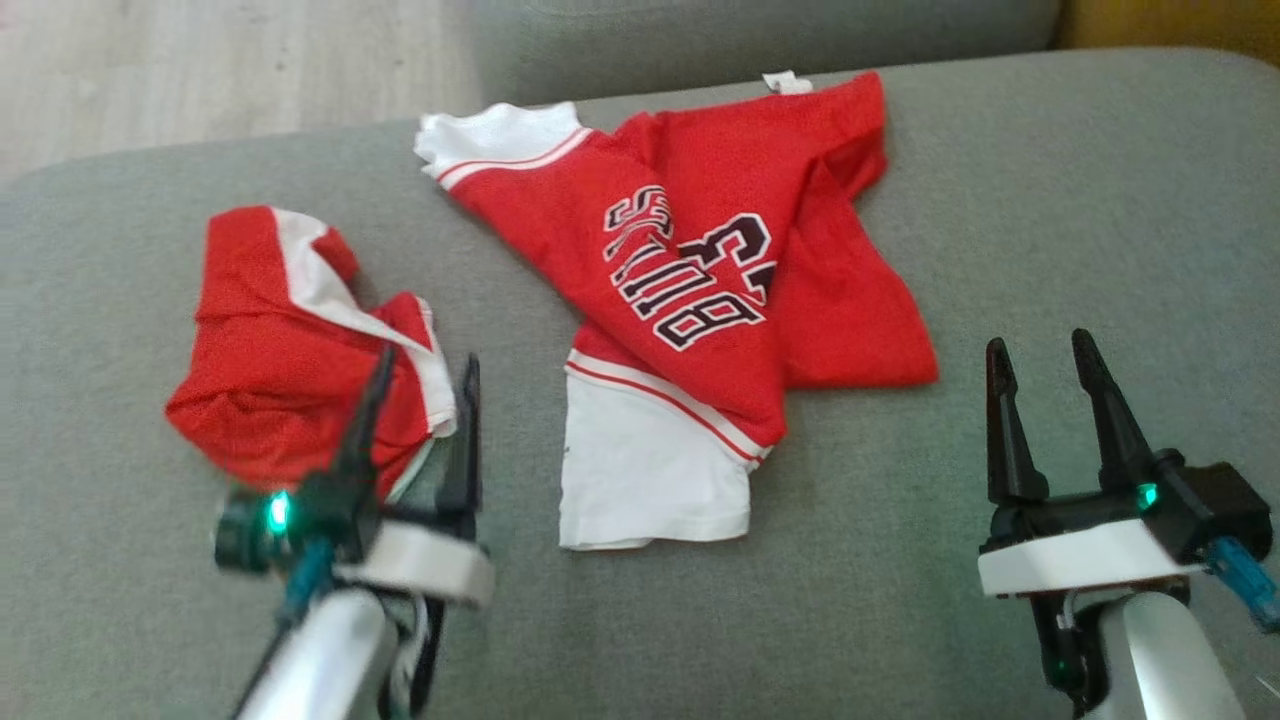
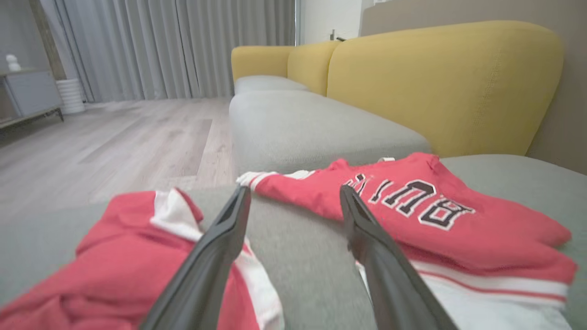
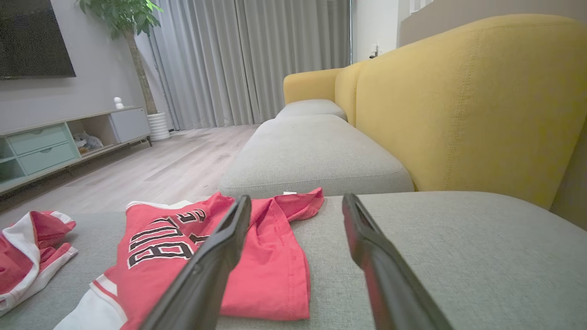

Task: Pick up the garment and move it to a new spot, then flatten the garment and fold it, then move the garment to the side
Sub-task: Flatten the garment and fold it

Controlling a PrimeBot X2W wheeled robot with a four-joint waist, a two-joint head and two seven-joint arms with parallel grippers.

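The left gripper [image 1: 428,357] and right gripper [image 1: 1038,342] had fingers spread, and the soft, floppy shorts [image 1: 270,350] by the cushion's [image 1: 900,560] left edge looked best grabbed at a corner.

Red jersey [image 1: 690,270] — "BULLS" lettering; digit 3 beside, partly folded.

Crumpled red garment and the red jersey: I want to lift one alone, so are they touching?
Apart. The head view shows a bare strip of grey cushion between the crumpled red garment and the red jersey.
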